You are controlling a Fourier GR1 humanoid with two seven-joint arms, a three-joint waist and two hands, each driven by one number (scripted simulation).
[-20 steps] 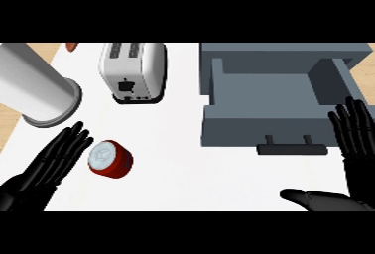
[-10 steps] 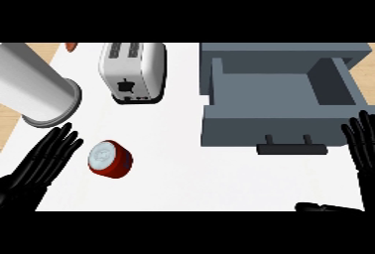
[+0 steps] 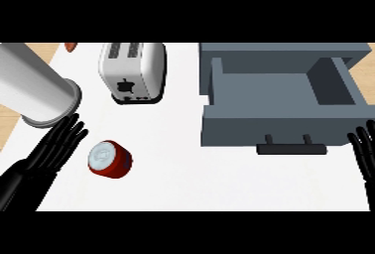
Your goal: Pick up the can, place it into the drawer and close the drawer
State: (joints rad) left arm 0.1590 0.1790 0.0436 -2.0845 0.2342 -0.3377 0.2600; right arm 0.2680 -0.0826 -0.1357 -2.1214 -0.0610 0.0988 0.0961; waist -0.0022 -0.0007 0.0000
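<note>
Both hands have drawn back: left hand [image 3: 45,158], fingers straight, beside the short red metal can [image 3: 110,158] standing on the white surface [image 3: 190,173]; right hand [image 3: 364,151] open by the grey open drawer [image 3: 282,106]. Grasp not begun.

No readable text, labels, brands or numbers appear on anything except the black apple logo on the white toaster.

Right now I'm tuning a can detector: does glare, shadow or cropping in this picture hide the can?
Head view: even lighting, no glare. The red can shows whole beside the left hand, casting only a faint shadow on the white counter. The frame crops the right hand and the grey cylinder.
</note>
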